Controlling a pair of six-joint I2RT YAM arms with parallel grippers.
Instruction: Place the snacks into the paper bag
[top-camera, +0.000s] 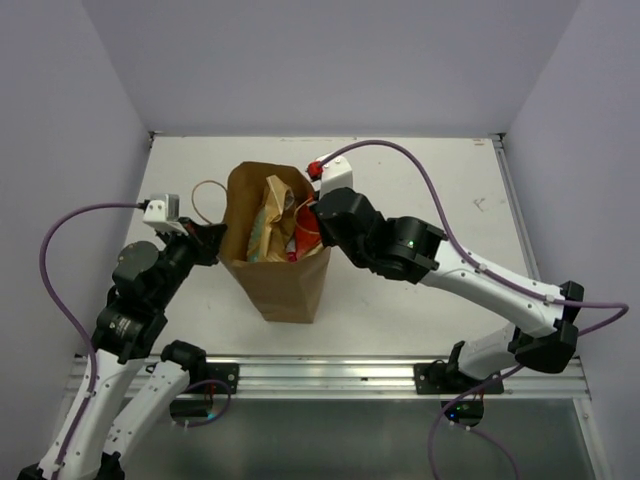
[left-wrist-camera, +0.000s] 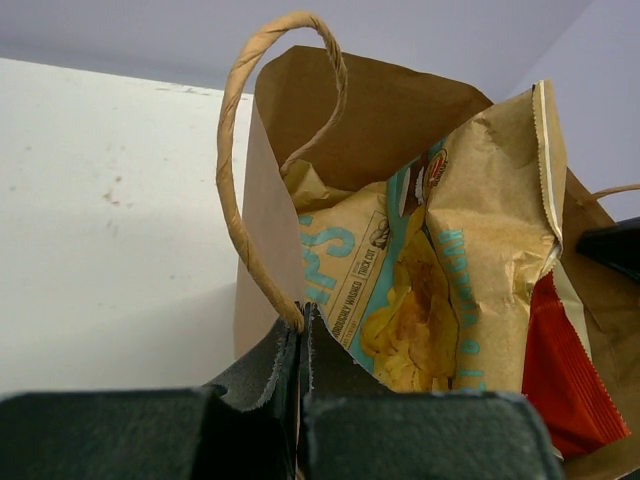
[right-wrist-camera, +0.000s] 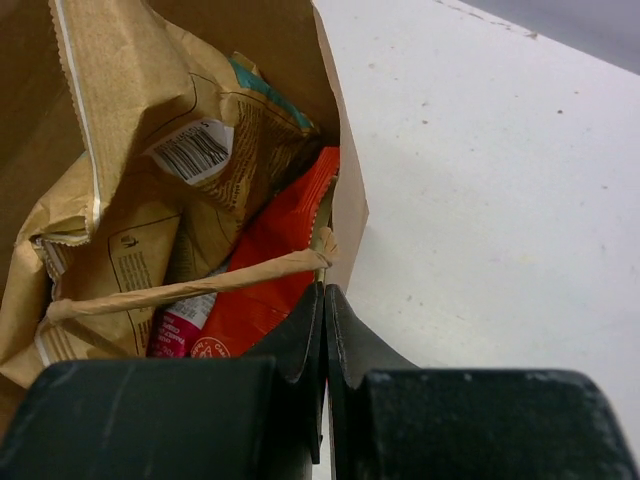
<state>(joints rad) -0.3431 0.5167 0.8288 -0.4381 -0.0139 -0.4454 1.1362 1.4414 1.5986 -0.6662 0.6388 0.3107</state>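
Observation:
The brown paper bag (top-camera: 285, 290) stands upright and open in the middle of the table. The large tan packet (top-camera: 265, 225) sticks up out of it, with a red packet (top-camera: 305, 238) beside it. My left gripper (top-camera: 214, 241) is shut on the bag's left rim (left-wrist-camera: 300, 312), at the foot of a twine handle (left-wrist-camera: 238, 170). My right gripper (top-camera: 317, 213) is shut on the right rim (right-wrist-camera: 325, 290), by the other handle (right-wrist-camera: 180, 290). Inside I see the tan packet (right-wrist-camera: 150, 150), a red-orange packet (right-wrist-camera: 275, 265) and part of the magenta packet (right-wrist-camera: 180, 330). The tan packet (left-wrist-camera: 480, 240) and a red one (left-wrist-camera: 570, 385) also show in the left wrist view.
White table (top-camera: 420, 190) with lilac walls at the back and both sides. A metal rail (top-camera: 330, 372) runs along the near edge, where the arm bases are bolted. No loose packets show on the table.

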